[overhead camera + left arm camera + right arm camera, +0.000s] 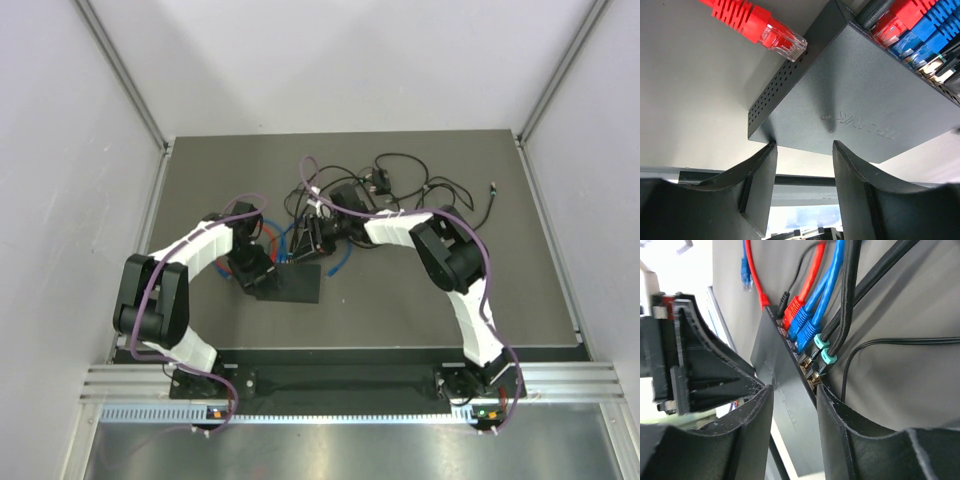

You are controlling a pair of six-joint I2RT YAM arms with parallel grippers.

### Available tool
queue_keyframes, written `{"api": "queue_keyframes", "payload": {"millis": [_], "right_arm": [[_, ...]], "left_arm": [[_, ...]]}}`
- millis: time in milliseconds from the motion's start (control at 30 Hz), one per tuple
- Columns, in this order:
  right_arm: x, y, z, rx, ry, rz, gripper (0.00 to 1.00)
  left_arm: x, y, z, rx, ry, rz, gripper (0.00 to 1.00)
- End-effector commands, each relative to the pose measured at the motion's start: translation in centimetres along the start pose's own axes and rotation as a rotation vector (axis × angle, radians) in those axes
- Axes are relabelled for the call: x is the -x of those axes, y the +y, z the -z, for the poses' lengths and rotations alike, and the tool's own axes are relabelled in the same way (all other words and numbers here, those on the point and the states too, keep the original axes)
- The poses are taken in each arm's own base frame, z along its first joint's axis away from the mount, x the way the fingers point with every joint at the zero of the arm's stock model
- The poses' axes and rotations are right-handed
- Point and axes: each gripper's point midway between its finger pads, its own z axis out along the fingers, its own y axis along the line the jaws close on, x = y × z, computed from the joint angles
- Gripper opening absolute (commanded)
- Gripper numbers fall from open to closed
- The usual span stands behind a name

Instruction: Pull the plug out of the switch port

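The switch (pixel 298 284) is a flat matte-black box in the middle of the mat. In the left wrist view, my left gripper (pixel 805 146) is open, and its fingertips (pixel 769 150) touch the near edge of the switch (pixel 855 100). A loose red plug (pixel 777 37) lies by the switch's perforated side. My right gripper (pixel 795 389) is open and straddles the port edge of the switch (pixel 785 405). Red (pixel 792 310), blue (pixel 804 324) and teal-collared black plugs (pixel 824 351) sit in the row of ports. The nearest ones are just ahead of the right finger (pixel 850 435).
A tangle of black cables (pixel 400 185) and small black blocks lies on the far part of the dark mat (pixel 450 320). Red and blue cables (pixel 280 235) run behind the switch. White walls enclose the table on three sides.
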Motion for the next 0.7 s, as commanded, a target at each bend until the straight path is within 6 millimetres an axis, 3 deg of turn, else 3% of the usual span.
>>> {"api": "queue_keyframes", "payload": {"millis": [0,167,300,667], "right_arm": [[0.2,1.1,-1.3,0.051,0.005,0.016,0.41],[-0.1,-0.4,-1.8,0.015,-0.012,-0.002,0.42],[-0.1,-0.5,-2.1,0.037,-0.016,-0.019,0.41],[-0.3,-2.9,-2.2,-0.023,-0.017,-0.087,0.30]], "left_arm": [[0.4,3.1,-2.6,0.137,-0.019,-0.027,0.54],[0.3,3.3,-2.7,0.142,-0.017,-0.026,0.54],[0.2,3.4,-2.8,0.142,-0.013,-0.024,0.54],[0.2,3.3,-2.8,0.137,-0.015,-0.023,0.54]]}}
